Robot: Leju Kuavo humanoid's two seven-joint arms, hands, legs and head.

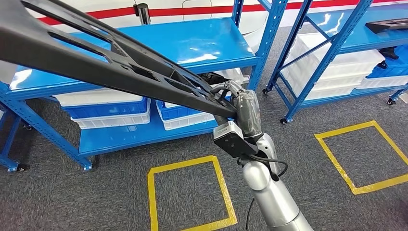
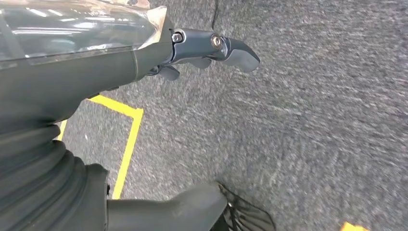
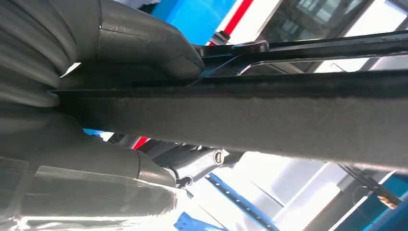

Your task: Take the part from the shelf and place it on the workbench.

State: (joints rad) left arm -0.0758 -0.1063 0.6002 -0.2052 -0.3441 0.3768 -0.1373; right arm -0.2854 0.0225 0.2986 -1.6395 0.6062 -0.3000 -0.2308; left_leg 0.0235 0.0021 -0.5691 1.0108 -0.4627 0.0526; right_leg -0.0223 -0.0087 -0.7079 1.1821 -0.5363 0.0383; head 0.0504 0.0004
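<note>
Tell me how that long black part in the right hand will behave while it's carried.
The long black part probably stays stiff: it juts far out without visible sag. The cut-outs suggest it is light for its length. Since the right hand grips one end, it may swing or twist in the grasp.

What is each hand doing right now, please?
Left hand: holds nothing, fingers apart.
Right hand: grips the long black part.

Silver arm (image 1: 269, 192), grey ribbed robot hand (image 1: 244, 111), black cable (image 1: 269, 166)
</note>
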